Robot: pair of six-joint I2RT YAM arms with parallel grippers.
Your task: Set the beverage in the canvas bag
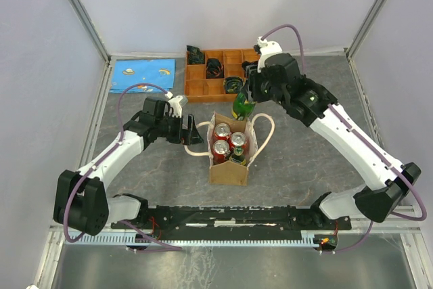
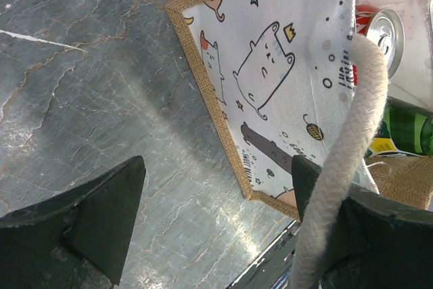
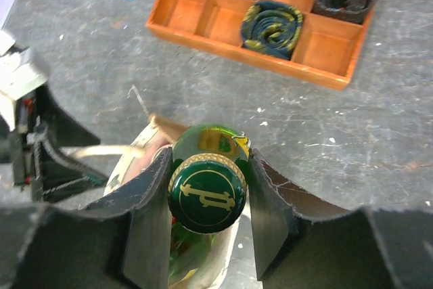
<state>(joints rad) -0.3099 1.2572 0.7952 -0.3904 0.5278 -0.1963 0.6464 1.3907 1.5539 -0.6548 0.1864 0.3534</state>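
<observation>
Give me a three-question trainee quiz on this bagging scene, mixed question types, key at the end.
1. True or false: the right gripper is shut on a green bottle.
2. How many red cans show inside the canvas bag? A one; B three; C five.
3. Fill the gap: the bag's rope handle lies against a finger of the ___ gripper.
Key: 1 true; 2 B; 3 left, meaning the left gripper, whose jaws stand open.
</observation>
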